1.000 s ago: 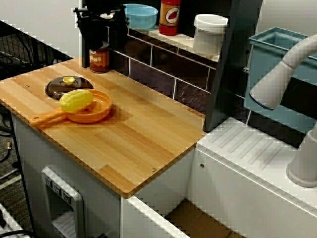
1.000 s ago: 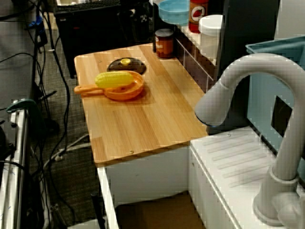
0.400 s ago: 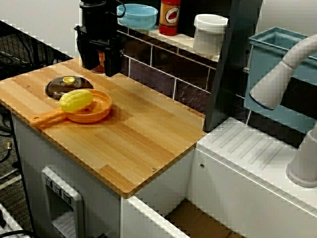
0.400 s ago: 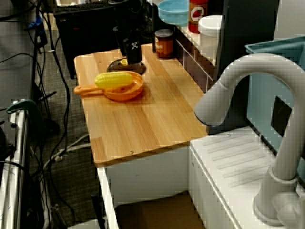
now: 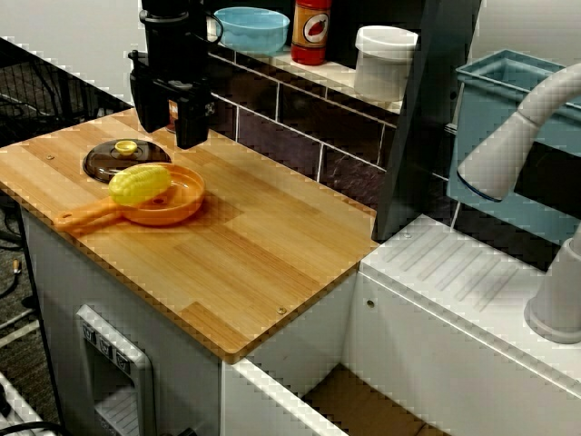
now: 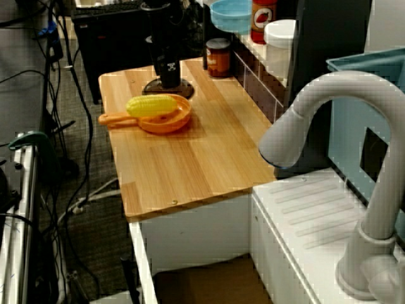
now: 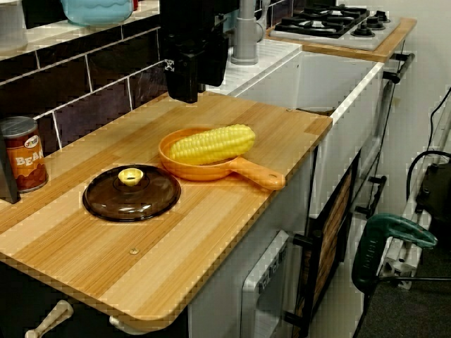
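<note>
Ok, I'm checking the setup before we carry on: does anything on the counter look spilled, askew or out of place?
Nothing is spilled or damaged. The corn cob sticks out over the rim of the orange pan. The brown lid lies flat on the wooden counter with no pot in view. The hand hovers open, empty.

From the sink end, the black gripper (image 6: 169,82) stands before the dark brown round lid (image 6: 187,90), hiding its middle; in the high view across the wooden tabletop (image 5: 263,245), the brown bean tin (image 5: 170,116) shows only as a sliver behind it. In the low view, the top edge cuts off the gripper's upper body and the pale blue bowl (image 7: 99,10); the jaws merge into one dark mass, their gap impossible to tell.
</note>
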Robot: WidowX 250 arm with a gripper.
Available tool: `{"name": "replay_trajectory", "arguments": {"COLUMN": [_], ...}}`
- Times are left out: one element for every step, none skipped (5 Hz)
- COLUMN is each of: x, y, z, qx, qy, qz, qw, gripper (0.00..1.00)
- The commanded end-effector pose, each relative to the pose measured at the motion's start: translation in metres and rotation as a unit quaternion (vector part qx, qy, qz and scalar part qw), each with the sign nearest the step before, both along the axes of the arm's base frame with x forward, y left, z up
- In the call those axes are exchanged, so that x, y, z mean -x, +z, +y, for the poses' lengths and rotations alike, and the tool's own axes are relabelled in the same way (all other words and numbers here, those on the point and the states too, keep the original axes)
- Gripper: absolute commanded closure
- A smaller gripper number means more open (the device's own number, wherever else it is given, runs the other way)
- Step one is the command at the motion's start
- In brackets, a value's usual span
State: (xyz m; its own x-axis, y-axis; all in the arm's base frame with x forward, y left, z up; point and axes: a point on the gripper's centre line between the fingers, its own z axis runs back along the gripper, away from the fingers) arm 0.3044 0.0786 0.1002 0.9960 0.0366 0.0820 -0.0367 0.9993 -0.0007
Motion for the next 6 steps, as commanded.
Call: {"name": "replay_trajectory", "arguments": {"x": [0.012, 0.017, 0.023, 0.025, 0.025, 0.024], "y": [-0.001, -0.005, -0.008, -0.013, -0.023, -0.027], "z": [0.016, 0.018, 0.021, 0.024, 0.025, 0.024], "qx": [-0.01, -0.004, 0.002, 0.003, 0.007, 0.01], "qy": [-0.008, -0.011, -0.008, -0.008, -0.011, -0.012], "qz": [-0.003, -0.002, -0.006, -0.006, 0.008, 0.017], "qw": [0.9999, 0.9999, 0.9999, 1.0, 0.9999, 0.9997], "gripper": [0.0, 0.0, 0.0, 0.0, 0.0, 0.0]}}
